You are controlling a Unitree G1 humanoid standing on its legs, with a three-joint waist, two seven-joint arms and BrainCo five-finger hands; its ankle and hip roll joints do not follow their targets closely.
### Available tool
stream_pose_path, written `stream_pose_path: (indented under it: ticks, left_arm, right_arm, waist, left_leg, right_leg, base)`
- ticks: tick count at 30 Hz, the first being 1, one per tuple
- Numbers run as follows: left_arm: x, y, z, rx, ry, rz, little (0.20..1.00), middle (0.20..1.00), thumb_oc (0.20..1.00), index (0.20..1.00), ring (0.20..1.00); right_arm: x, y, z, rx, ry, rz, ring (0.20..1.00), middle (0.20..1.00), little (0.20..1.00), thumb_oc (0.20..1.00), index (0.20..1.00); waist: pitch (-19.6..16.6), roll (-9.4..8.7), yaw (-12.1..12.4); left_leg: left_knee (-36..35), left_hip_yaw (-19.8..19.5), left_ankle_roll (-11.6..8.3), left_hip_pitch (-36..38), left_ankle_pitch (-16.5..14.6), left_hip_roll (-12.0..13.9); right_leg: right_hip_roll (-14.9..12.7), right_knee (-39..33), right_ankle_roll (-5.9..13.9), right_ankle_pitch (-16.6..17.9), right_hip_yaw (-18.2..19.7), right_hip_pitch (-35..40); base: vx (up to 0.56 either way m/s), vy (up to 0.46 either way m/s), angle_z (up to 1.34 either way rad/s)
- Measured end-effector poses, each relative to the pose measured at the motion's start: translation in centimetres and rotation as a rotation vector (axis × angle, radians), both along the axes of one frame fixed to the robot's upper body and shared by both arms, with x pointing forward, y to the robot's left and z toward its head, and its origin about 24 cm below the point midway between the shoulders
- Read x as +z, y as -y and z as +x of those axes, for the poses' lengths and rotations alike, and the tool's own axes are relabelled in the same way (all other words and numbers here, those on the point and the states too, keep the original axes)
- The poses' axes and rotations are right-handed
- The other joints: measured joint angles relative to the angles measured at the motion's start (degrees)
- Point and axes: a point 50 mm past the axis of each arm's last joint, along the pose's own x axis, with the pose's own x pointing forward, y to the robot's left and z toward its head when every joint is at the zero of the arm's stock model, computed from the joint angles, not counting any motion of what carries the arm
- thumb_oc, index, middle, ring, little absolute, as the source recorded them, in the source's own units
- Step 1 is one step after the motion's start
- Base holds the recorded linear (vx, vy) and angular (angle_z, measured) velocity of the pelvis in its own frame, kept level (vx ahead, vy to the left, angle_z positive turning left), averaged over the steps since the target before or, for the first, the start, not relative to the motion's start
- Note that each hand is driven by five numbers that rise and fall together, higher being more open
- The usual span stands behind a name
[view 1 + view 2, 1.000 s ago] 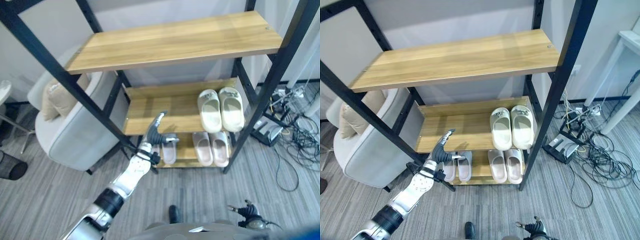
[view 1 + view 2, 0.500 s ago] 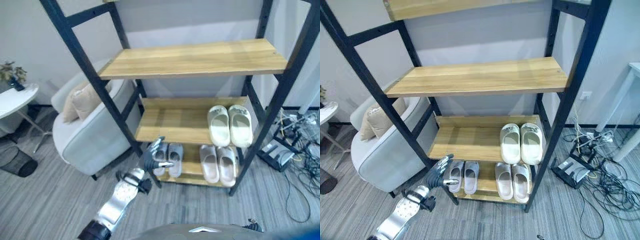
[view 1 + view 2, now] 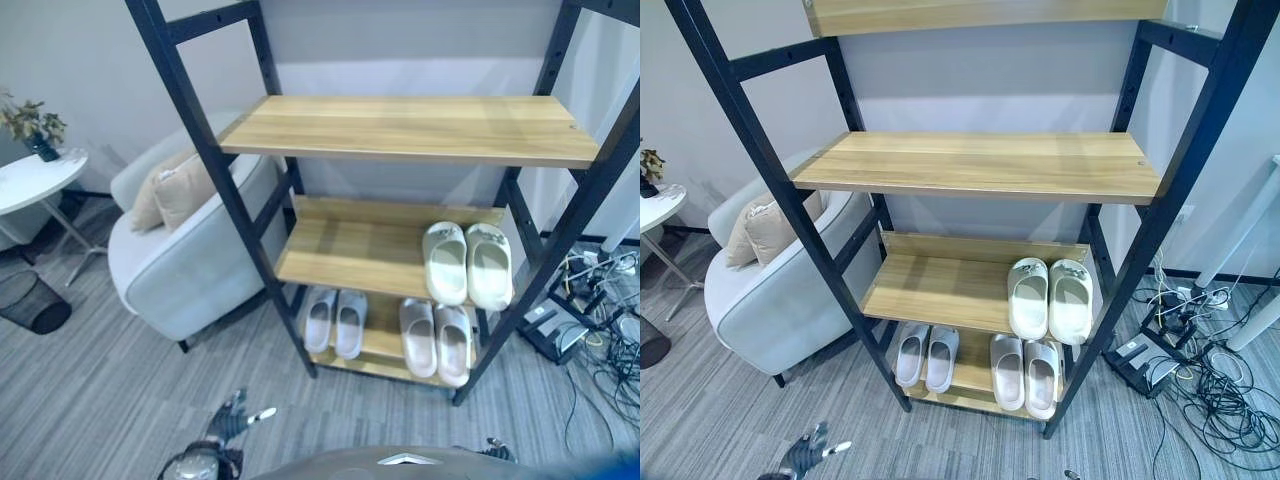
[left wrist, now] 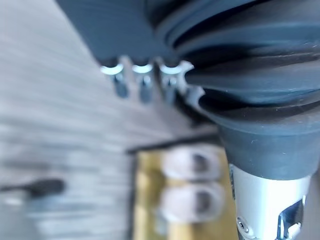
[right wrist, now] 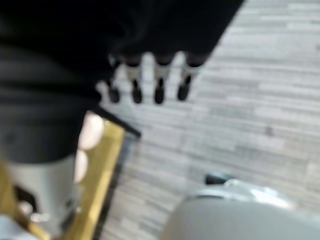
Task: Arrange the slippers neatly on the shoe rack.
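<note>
Three slipper pairs sit on the shoe rack (image 3: 250, 215): grey slippers (image 3: 335, 321), pink slippers (image 3: 437, 340), cream slippers (image 3: 466, 263). Nothing appears left. Left hand (image 3: 235, 420) and right hand (image 5: 150, 82) hang relaxed, empty, at the frame's bottom.

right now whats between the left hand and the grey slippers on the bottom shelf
Just bare grey floor, as the left eye view shows; the left hand is low and open, the grey slippers beyond it.

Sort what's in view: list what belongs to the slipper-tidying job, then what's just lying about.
Job:
shoe rack
cream slippers, middle shelf
grey slippers, bottom shelf
beige slippers, bottom shelf
left robot hand, open, low over the floor

Lying about:
armchair with cushions
side table
cables
</note>
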Motion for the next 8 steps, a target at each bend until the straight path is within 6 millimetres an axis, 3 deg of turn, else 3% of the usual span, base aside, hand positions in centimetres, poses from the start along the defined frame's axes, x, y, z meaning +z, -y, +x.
stream_pose_path:
  ticks: [4, 8]
  left_arm:
    - [-1.9, 0.2, -3.9, -0.017, -0.245, 0.047, 1.000, 1.000, 1.000, 1.000, 1.000]
    - [-2.2, -0.2, -5.2, -0.051, -0.353, 0.095, 1.000, 1.000, 1.000, 1.000, 1.000]
  right_arm:
    - [-0.1, 0.2, -1.4, -0.020, -0.025, 0.011, 1.000, 1.000, 1.000, 1.000, 1.000]
    - [-0.1, 0.8, -2.1, -0.032, -0.054, -0.001, 1.000, 1.000, 1.000, 1.000, 1.000]
  waist:
    - [0.08, -0.45, -1.07]
    - [-0.25, -0.07, -1.59]
  left_leg:
    - [0.00, 0.97, 0.04, 0.24, -0.22, 0.18]
    - [0.00, 1.58, 0.05, 0.26, -0.24, 0.49]
  right_leg:
    - [0.10, -0.49, 0.00, 0.38, 0.94, -0.01]
    - [0.42, -1.33, -0.13, 0.97, 1.57, 0.04]
  base:
    - [0.00, 0.007, -0.12]
    - [0.01, -0.002, -0.10]
